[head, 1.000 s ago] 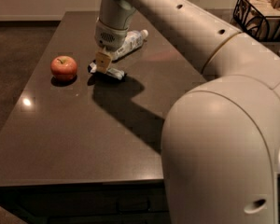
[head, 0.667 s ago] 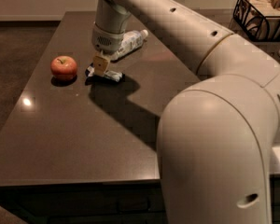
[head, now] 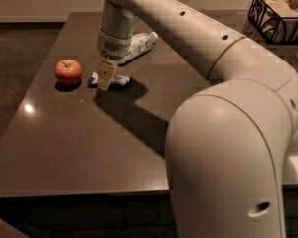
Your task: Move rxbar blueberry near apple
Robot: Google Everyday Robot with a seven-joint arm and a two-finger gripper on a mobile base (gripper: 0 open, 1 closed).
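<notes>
The red apple [head: 68, 71] sits on the dark table [head: 89, 148] at the left. The rxbar blueberry [head: 121, 80], white with a dark blue patch, lies flat just right of the apple, about a bar's width from it. My gripper [head: 106, 76] reaches straight down from the arm onto the middle of the bar. It is opening at the bar, with a tan finger [head: 105, 73] in front of it. The bar's middle is hidden behind that finger.
A white plastic bottle [head: 137, 45] lies on its side just behind the gripper. A black wire basket [head: 278, 18] stands at the back right. My arm's large white body [head: 228, 172] fills the right foreground. The table's left edge runs close to the apple.
My gripper has moved a little left and down with the bar, closer to the apple. The apple and the bottle have not moved.
</notes>
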